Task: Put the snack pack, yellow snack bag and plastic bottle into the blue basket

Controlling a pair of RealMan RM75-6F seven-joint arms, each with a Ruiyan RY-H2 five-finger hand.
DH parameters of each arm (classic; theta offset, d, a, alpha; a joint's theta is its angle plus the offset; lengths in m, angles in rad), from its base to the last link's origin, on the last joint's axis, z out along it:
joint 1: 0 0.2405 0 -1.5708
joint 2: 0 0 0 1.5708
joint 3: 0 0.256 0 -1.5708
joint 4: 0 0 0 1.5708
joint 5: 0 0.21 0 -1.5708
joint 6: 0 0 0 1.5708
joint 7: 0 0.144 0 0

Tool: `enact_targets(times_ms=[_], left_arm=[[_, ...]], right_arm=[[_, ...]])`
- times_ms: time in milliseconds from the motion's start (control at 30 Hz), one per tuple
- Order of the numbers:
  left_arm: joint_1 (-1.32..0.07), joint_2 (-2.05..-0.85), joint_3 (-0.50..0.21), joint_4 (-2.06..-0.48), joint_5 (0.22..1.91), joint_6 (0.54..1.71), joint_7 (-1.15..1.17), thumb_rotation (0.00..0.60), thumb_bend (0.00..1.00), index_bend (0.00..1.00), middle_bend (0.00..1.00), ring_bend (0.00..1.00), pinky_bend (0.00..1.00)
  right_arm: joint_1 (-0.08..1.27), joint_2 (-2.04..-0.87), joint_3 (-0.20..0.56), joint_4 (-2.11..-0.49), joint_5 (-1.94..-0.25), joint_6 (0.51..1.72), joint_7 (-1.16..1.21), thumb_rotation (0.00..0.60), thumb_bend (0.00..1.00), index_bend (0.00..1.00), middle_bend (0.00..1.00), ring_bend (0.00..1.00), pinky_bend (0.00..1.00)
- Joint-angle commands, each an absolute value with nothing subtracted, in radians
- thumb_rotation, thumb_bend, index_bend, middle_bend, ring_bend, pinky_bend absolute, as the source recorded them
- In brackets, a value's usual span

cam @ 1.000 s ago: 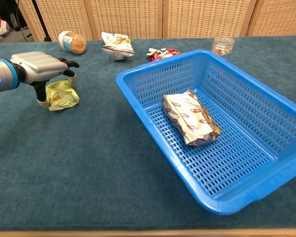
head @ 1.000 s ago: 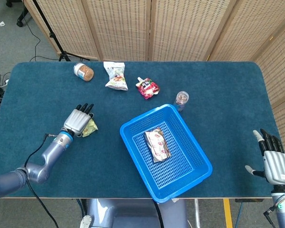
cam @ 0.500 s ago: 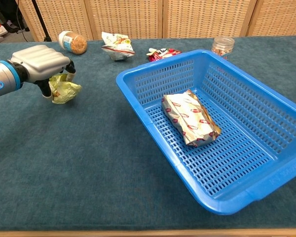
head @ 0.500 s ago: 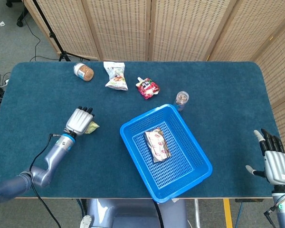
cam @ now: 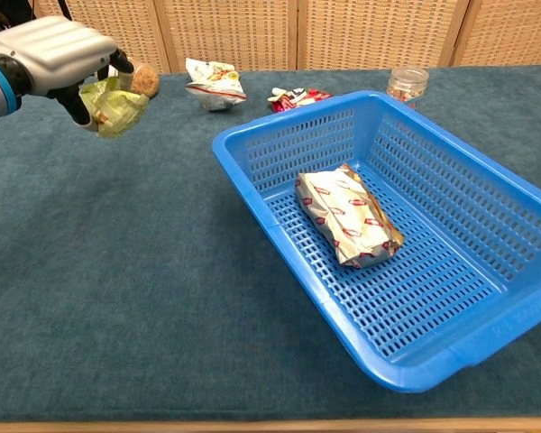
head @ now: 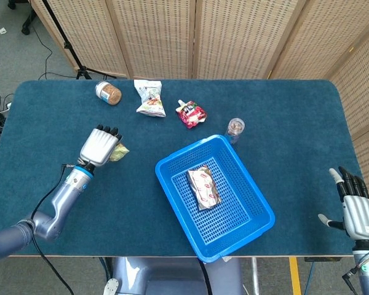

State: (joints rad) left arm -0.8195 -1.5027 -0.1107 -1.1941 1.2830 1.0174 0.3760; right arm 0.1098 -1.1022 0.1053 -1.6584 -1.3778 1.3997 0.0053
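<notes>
Left hand (cam: 54, 50) grips yellow snack bag (cam: 115, 104), now lifted off the table, left of blue basket (cam: 279, 135). Carry comes next. Right hand (head: 357, 212) idle, fingers spread, empty.

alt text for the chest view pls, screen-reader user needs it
The robot's left hand holds a yellow snack bag above the blue-carpeted table, left of a blue basket that already contains a silver snack pack. A jar, two snack pouches and a small plastic bottle sit along the far edge.
</notes>
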Motion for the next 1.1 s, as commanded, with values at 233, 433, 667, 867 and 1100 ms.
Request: enact_targets(times_ms=[233,433,667,867,1100], left_arm=[[-0.845,-1.430,-0.193,-1.410,1.358,1.127,0.406,0.600,0.34,0.85,0.43,0.41,0.43],[-0.867,-1.465,-0.211,-1.515,1.437,1.185,0.420,0.600,0.34,0.85,0.43,0.41,0.43],[-0.891,-1.536,-0.192,-1.577,1.550,1.224,0.444,0.600,0.33,0.85,0.43,0.41,0.43],[-0.919,-1.613,-0.189,-1.571,1.564,1.195,0.492,0.600,0.33,0.85,0.43,0.41,0.43],[-0.941,-1.705,-0.208,-1.516,1.478,1.130,0.594,0.600,0.30,0.83,0.42,0.41,0.43]], right_arm=[[0.104,-1.094,0.105,-1.665,-1.389,1.412,0.023,0.600,0.10,0.00,0.00,0.00,0.02],[0.097,-1.084,0.105,-1.668,-1.396,1.422,0.047,0.600,0.10,0.00,0.00,0.00,0.02],[0.089,-1.073,0.106,-1.668,-1.406,1.435,0.074,0.600,0.10,0.00,0.00,0.00,0.02],[0.079,-1.062,0.108,-1.673,-1.407,1.451,0.092,0.600,0.10,0.00,0.00,0.00,0.02],[0.072,-1.053,0.115,-1.667,-1.398,1.457,0.120,0.600,0.10,0.00,0.00,0.00,0.02]])
